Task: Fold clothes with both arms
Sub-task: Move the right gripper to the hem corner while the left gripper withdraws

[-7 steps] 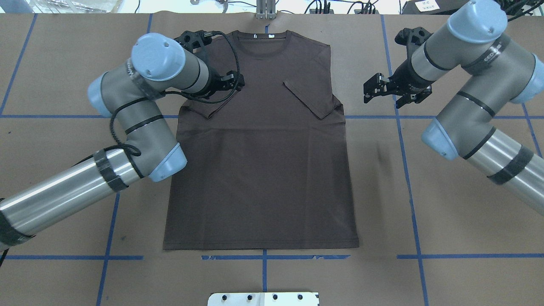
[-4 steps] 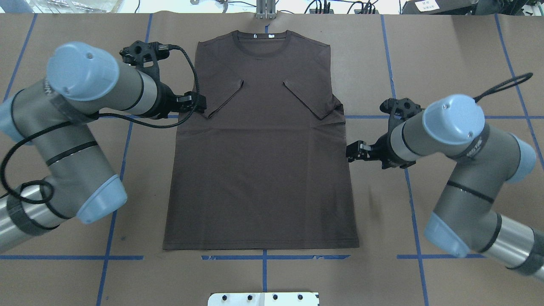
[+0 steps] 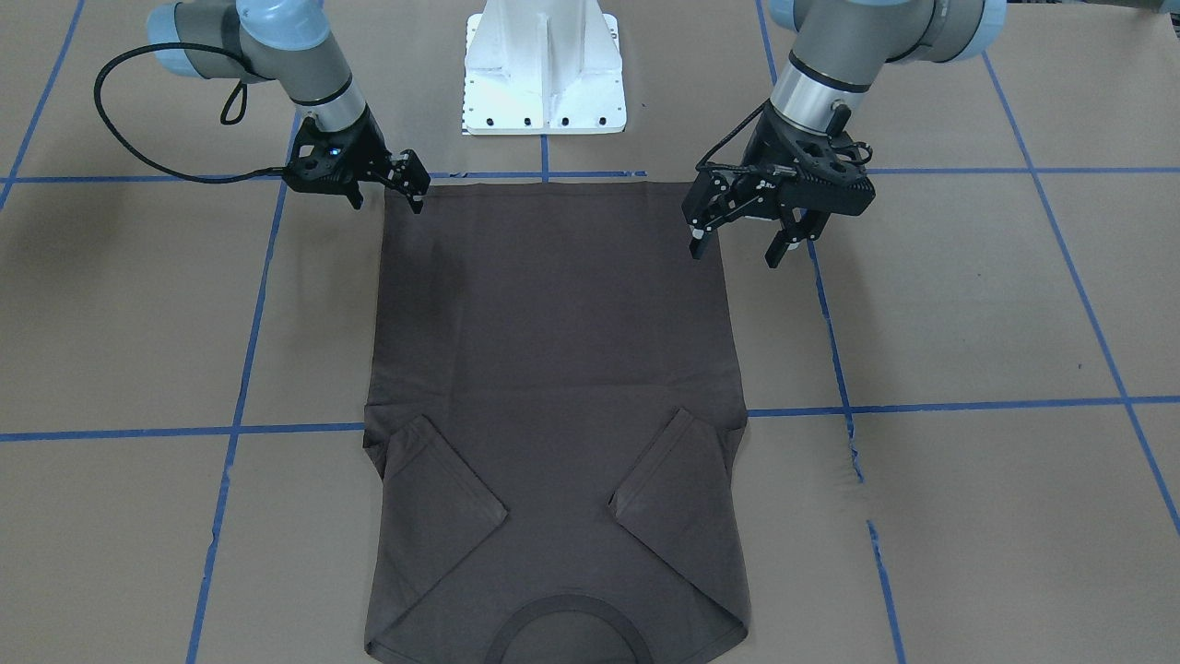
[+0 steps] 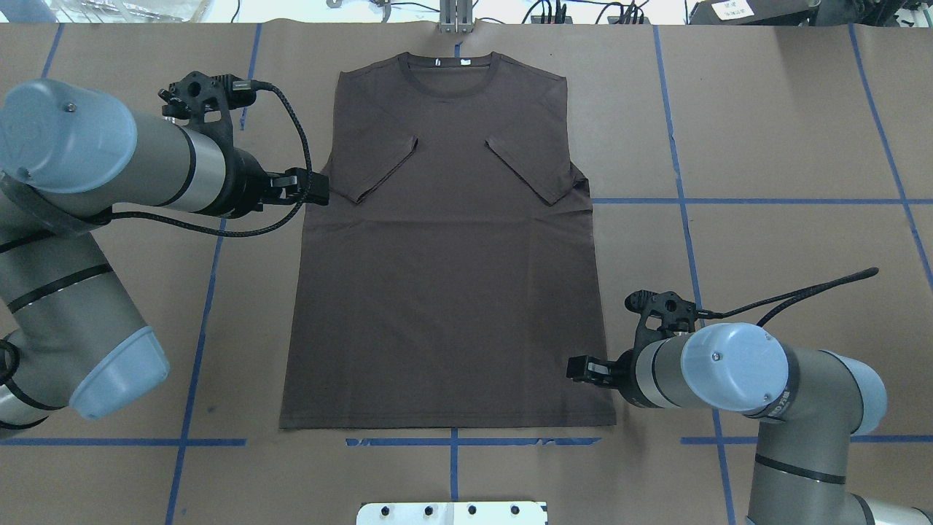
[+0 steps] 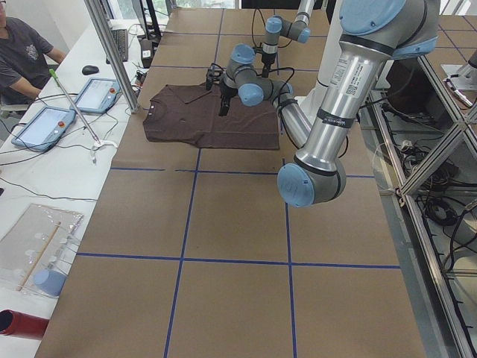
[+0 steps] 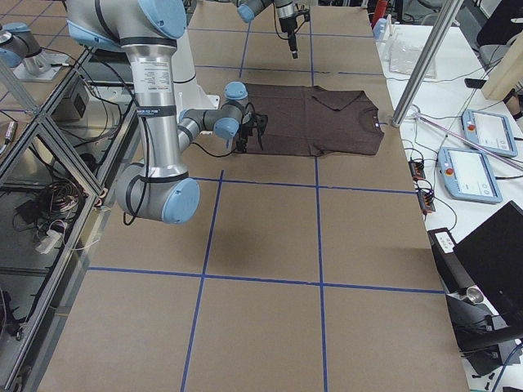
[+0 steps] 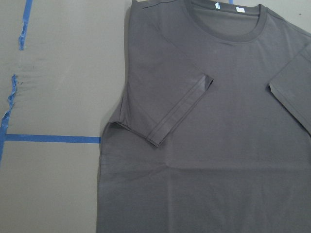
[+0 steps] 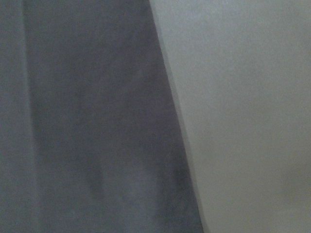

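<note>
The left arm [image 4: 109,157] comes in over the table's [image 4: 787,131] left half. Its left hand [image 3: 735,251] hangs high beside the shirt's [image 4: 444,292] left edge with the jaws spread and nothing between them. From that height its wrist view takes in the collar, one folded sleeve and the side seam.

The shirt lies flat in the middle of the table, collar [image 4: 452,93] at the far edge and hem toward the robot. Two small pale tags [image 7: 216,6] sit inside the collar, and their print is too small to read. The left sleeve [image 4: 379,171] and the right sleeve [image 4: 536,171] are folded inward onto the chest, so both side edges run nearly straight from shoulder to hem. The hem lies just short of a line of blue tape [image 4: 474,441].

The right hand [image 3: 387,198] is low at the hem's right corner, with its jaws apart and gripping nothing. Its wrist view shows only the shirt's edge against the table, close and blurred. The right arm [image 4: 736,368] reaches in from the near right corner. A printed band on its elbow is not legible.

A broad stretch of brown table, crossed by the tape, flanks the shirt on each side.
</note>
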Motion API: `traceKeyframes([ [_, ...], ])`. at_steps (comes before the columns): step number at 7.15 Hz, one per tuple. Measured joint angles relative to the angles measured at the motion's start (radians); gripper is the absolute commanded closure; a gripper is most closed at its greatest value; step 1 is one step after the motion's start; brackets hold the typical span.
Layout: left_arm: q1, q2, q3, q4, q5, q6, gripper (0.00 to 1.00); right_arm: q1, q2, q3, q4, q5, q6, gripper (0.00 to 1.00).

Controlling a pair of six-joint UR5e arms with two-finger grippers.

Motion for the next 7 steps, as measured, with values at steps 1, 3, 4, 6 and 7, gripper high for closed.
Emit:
traceKeyframes([
  [1,0.000,-0.001,-0.008,0.000,0.000,0.000,0.00,-0.022,-0.005,-0.001,-0.004,-0.007,0.007,0.05],
  [3,0.000,-0.002,-0.019,0.000,-0.001,0.001,0.00,-0.050,-0.007,-0.005,-0.009,-0.009,0.013,0.25],
  [4,0.000,-0.003,-0.021,0.000,-0.001,0.001,0.00,-0.057,-0.006,-0.009,-0.010,-0.005,0.013,0.48],
  [6,0.000,-0.003,-0.022,0.000,-0.002,0.001,0.00,-0.060,-0.006,-0.012,-0.011,0.007,0.012,1.00],
  [7,0.000,-0.003,-0.023,0.000,-0.001,0.001,0.00,-0.059,-0.007,-0.010,-0.011,0.022,0.010,1.00],
])
